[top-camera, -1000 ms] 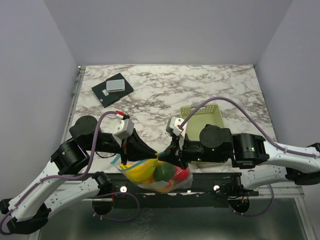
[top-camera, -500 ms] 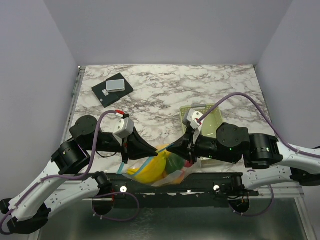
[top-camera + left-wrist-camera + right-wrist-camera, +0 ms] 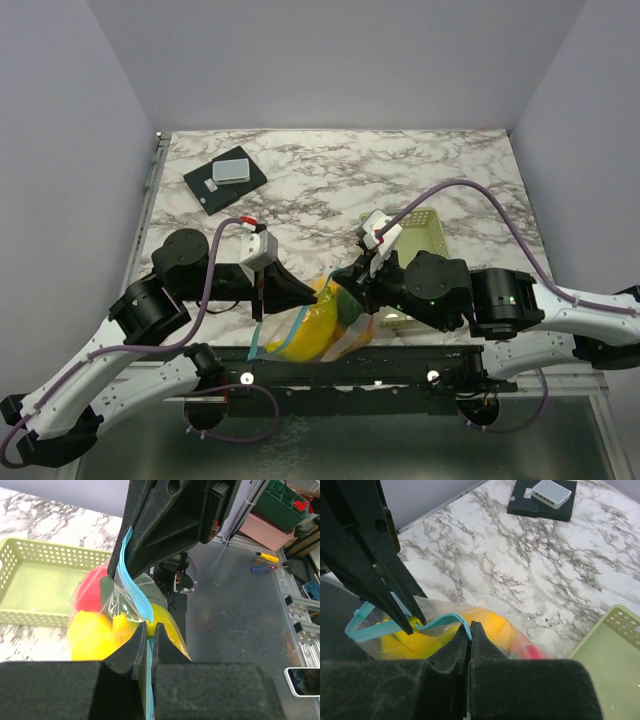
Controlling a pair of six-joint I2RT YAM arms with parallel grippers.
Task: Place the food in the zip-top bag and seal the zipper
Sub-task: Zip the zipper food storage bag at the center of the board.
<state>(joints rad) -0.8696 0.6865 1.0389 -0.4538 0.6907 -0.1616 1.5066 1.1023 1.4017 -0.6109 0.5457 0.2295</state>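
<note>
Marble-patterned counter (image 3: 330, 170), walled on the far, left and right sides. Open surface is seen across the middle and far right. A black pad (image 3: 224, 178) with a small grey box (image 3: 232, 168) on it is noted near the far left corner, well apart from both arms. A pale green basket (image 3: 425, 232) is set on the right half, just behind the right arm's wrist.

Zip-top bag (image 3: 310, 325) is found at the counter's near edge, between the two arms, bulging over the black rail there. Food (image 3: 312, 330) is seen inside it: mostly yellow pieces, with a red piece (image 3: 90, 587) toward the basket side.

Left hand (image 3: 312, 297) is pinched narrow on the zipper (image 3: 275, 330), the yellow slider on the blue strip being clamped between its pads in the left wrist view. Right hand (image 3: 338, 284) is likewise closed tight on the same strip, a short way along it. The two sets of fingertips are brought nearly tip to tip above the bag. Between the grips the strip is seen bowed into a loose curve. The bag's body hangs below and to the near side of both hands. Whether the mouth is sealed between the grips cannot be told.
</note>
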